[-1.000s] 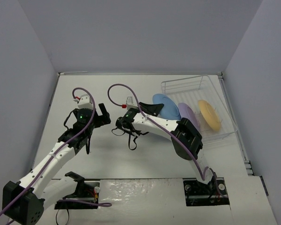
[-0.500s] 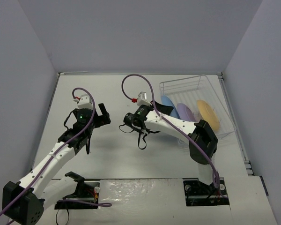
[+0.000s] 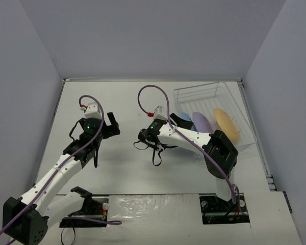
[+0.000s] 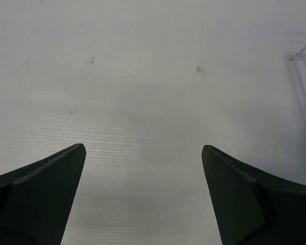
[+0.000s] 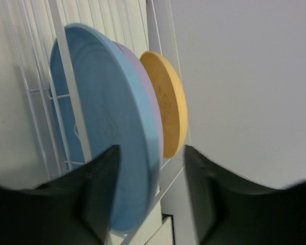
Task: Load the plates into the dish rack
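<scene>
All three plates stand on edge in the dish rack (image 3: 210, 92) at the table's (image 3: 122, 102) far right: the blue plate (image 5: 102, 117) nearest the arms, the lavender plate (image 5: 153, 109) close behind it, the orange plate (image 5: 169, 102) in the slot beyond. The right gripper (image 5: 151, 149) sits at the blue plate's rim with its jaws apart, the rim between them and a gap showing on one side. The left gripper (image 4: 143, 153) hovers spread wide over bare table, well apart from the rack.
</scene>
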Controlling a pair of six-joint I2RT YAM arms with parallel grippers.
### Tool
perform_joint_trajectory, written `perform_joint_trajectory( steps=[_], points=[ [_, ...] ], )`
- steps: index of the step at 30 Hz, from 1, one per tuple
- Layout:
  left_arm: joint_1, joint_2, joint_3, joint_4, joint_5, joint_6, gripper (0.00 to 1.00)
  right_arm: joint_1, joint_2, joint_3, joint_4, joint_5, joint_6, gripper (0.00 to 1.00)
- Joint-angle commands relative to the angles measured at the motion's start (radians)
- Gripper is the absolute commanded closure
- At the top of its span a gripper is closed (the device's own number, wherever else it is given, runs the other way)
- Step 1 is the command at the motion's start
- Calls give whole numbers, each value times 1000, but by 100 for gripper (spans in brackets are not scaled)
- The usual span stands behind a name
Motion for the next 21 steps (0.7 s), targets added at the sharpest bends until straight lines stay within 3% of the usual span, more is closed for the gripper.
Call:
perform_joint_trajectory(
  steps=[1,8,12,17,19,21],
  points=[
    [3,-5,44,37,-14,14,3,9,-67,37,-24,6,59,30],
    [3,-5,50,37,-8,16,3,65,-107,132,7,37,-25,9],
    [4,-10,59,34,-3,17,3,77,-188,139,226,-24,-197,0],
    [4,-22,90,-3,-11,24,3,66,-403,3,742,-391,-530,0],
    [4,-33,117,-32,-21,28,3,-15,-530,-63,925,-572,-536,0],
    [6,-46,125,-52,-35,32,3,-97,-610,-161,998,-693,-484,0]
  ],
)
